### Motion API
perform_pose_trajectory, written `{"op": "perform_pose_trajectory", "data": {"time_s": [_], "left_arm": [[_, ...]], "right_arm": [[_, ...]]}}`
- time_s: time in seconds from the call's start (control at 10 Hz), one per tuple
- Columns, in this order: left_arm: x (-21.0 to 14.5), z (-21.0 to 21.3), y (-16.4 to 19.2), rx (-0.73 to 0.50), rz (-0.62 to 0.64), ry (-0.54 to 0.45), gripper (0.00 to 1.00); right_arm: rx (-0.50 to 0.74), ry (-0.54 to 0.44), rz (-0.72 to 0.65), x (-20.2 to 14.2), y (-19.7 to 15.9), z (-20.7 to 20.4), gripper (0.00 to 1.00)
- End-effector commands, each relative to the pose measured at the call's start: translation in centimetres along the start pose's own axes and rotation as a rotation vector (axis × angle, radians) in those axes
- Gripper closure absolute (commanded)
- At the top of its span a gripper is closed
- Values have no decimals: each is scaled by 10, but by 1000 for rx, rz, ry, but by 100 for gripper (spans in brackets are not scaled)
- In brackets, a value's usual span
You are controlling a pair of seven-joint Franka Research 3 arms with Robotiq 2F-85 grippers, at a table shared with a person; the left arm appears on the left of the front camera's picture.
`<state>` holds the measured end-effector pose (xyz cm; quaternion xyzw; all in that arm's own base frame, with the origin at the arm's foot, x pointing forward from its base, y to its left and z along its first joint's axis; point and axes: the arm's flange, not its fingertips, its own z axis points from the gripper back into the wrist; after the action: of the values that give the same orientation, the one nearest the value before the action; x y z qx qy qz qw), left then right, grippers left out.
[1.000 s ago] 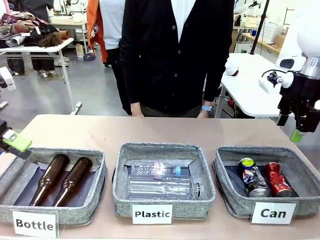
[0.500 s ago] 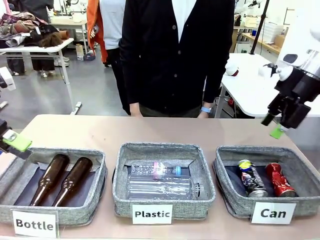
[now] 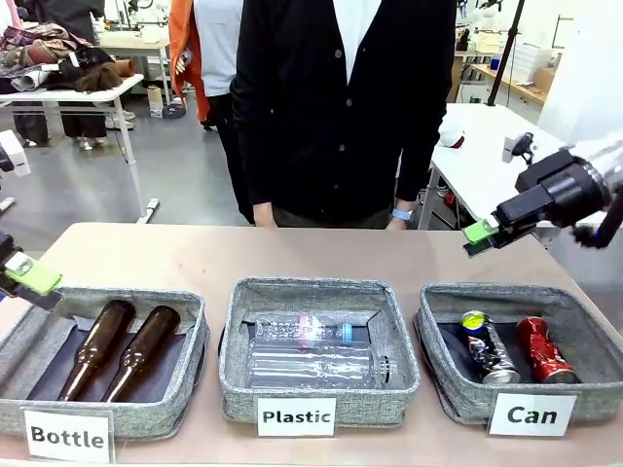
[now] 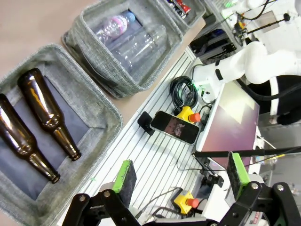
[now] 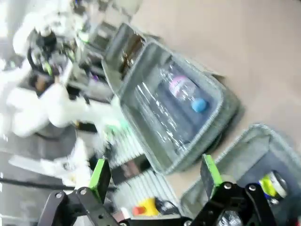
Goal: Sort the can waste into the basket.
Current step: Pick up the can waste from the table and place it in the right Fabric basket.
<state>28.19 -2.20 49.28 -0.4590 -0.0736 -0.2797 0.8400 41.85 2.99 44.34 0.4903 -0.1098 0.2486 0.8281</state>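
At the bench's near right corner you will find the basket (image 3: 443,384) signed "Can" holding both items: the black-blue can (image 3: 489,346) and the red can (image 3: 543,349), lying side by side on the dark lining. Judged from this, the sorting is complete (nothing loose remains on the bench (image 3: 292,255)). Beyond the basket's far rim, your right gripper (image 3: 479,236) hangs above the bench with jaws spread and empty. Your left gripper (image 4: 178,174), at the left edge, likewise stands wide and holds nothing.
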Motion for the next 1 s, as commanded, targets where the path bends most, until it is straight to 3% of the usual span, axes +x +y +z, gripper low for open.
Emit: {"op": "perform_pose_trajectory", "data": {"time_s": [0.0,0.3,0.4,0.9], "left_arm": [[-2,1,2,-9,-17,1,0],[-2,1,2,-9,-17,1,0],[-2,1,2,-9,-17,1,0],[-2,1,2,-9,-17,1,0]], "right_arm": [[81,-265,-117,-23,2,-6,0],[72,-293,-35,-49,3,-10,0],[109,-244,-146,-38,-10,-3,0],[109,-244,-146,-38,-10,-3,0]]}}
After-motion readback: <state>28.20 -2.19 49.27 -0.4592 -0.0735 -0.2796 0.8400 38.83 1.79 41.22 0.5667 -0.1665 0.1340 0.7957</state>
